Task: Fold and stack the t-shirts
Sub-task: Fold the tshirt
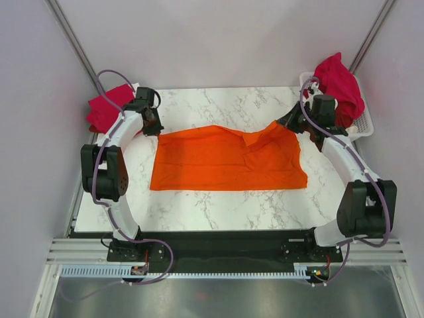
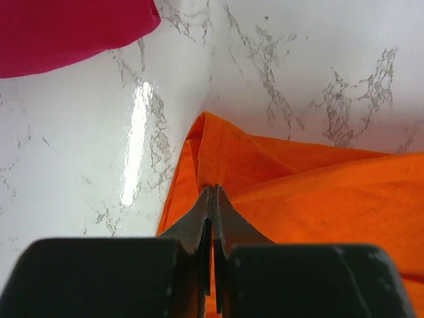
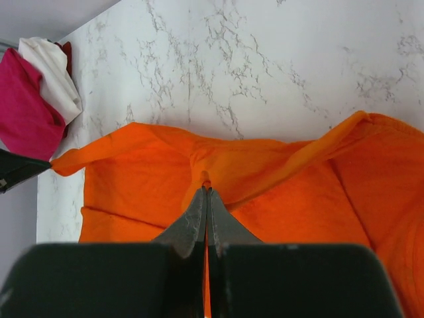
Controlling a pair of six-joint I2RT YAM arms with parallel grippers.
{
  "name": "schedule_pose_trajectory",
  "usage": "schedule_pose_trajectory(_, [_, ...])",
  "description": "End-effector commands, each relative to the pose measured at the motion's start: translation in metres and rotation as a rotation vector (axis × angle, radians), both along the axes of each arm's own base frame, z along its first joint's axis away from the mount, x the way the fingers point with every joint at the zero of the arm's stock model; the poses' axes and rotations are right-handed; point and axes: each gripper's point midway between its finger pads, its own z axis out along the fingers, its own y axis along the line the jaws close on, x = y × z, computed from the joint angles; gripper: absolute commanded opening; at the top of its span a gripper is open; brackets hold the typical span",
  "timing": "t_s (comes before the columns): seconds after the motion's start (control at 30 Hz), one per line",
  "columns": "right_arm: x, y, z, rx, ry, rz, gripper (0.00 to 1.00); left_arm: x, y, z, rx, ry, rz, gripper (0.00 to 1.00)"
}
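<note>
A bright orange t-shirt [image 1: 228, 159] lies spread across the middle of the marble table, with its far right corner lifted off the surface. My left gripper [image 1: 154, 126] is at the shirt's far left corner, jaws shut on the orange cloth [image 2: 311, 199]; the left wrist view shows the left gripper [image 2: 213, 189] pinching a fold. My right gripper [image 1: 291, 121] holds the raised far right corner. In the right wrist view, the right gripper [image 3: 207, 191] is shut on a small nub of orange t-shirt [image 3: 146, 179].
Folded shirts sit at the table's far left corner, crimson-pink [image 1: 106, 106] on top; the right wrist view shows crimson-pink [image 3: 26, 112], white [image 3: 50, 73] and dark red [image 3: 64, 48] layers. A white slotted basket [image 1: 364, 126] at the far right holds a crumpled crimson shirt [image 1: 339, 83].
</note>
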Motion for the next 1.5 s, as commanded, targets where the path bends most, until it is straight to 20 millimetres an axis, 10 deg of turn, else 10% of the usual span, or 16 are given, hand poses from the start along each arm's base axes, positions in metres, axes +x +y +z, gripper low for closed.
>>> schedule_pose_trajectory(0.0, [-0.022,-0.007,0.018,-0.043,-0.049,0.001,0.0,-0.005,0.01,0.019,0.052,-0.042,-0.025,0.02])
schedule_pose_trajectory(0.53, [-0.122,-0.031,-0.003,-0.134,0.01,-0.082,0.0,-0.032,0.026,-0.001,0.148,0.057,-0.053,0.02])
schedule_pose_trajectory(1.23, [-0.166,-0.065,-0.055,-0.226,0.182,-0.261,0.0,-0.089,0.023,-0.035,0.106,0.203,-0.064,0.09])
schedule_pose_trajectory(1.33, [-0.174,-0.073,-0.07,-0.227,0.255,-0.336,0.5,-0.11,0.035,-0.037,0.148,0.235,-0.015,0.61])
schedule_pose_trajectory(1.37, [-0.176,-0.073,-0.075,-0.221,0.269,-0.344,0.76,-0.112,0.037,-0.036,0.158,0.236,-0.001,0.66])
schedule_pose_trajectory(1.47, [-0.177,-0.073,-0.08,-0.206,0.287,-0.36,0.96,-0.111,0.038,-0.018,0.157,0.194,0.026,0.72])
